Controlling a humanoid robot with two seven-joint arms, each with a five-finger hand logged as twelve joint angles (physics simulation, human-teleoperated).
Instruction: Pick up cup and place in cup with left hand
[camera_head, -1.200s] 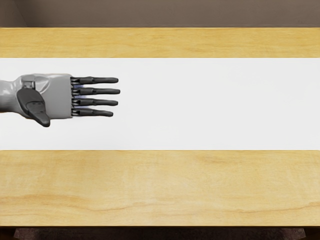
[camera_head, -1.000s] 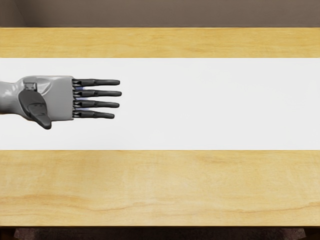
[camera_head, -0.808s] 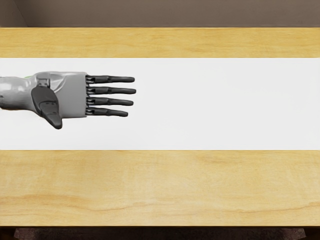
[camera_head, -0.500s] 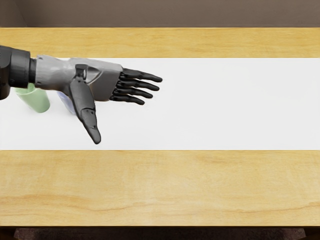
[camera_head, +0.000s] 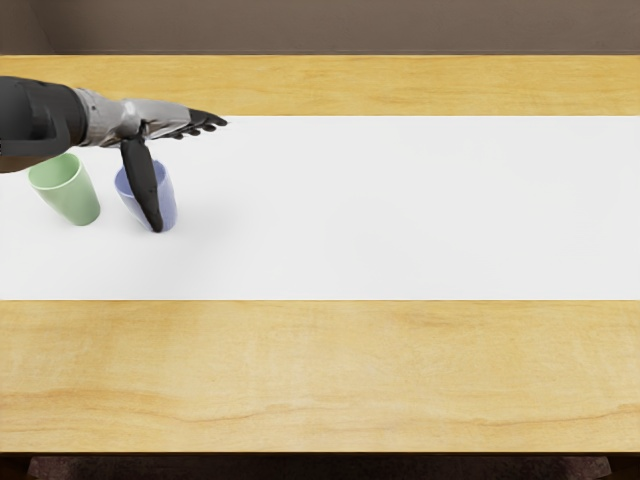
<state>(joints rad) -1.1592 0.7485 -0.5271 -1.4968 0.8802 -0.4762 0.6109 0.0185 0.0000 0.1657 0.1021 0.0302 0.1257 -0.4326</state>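
Observation:
My left hand (camera_head: 190, 170) reaches in from the left edge in the head view, fingers extended to the right and thumb pointing down the picture, holding nothing. Behind the thumb stands a blue cup (camera_head: 168, 200), partly covered by it; whether they touch I cannot tell. A green cup (camera_head: 75, 195) stands upright to the left of the blue one, just below the forearm in the picture. The two cups are apart.
Both cups stand on a white strip (camera_head: 420, 210) running across the wooden table (camera_head: 320, 375). A brown-grey wall (camera_head: 340, 28) rises behind the table's far edge. The right arm does not show.
The left hand first shifted right, then swung back left and up the picture, its palm turning edge-on. Both cups, earlier mostly hidden beneath hand and arm, now show.

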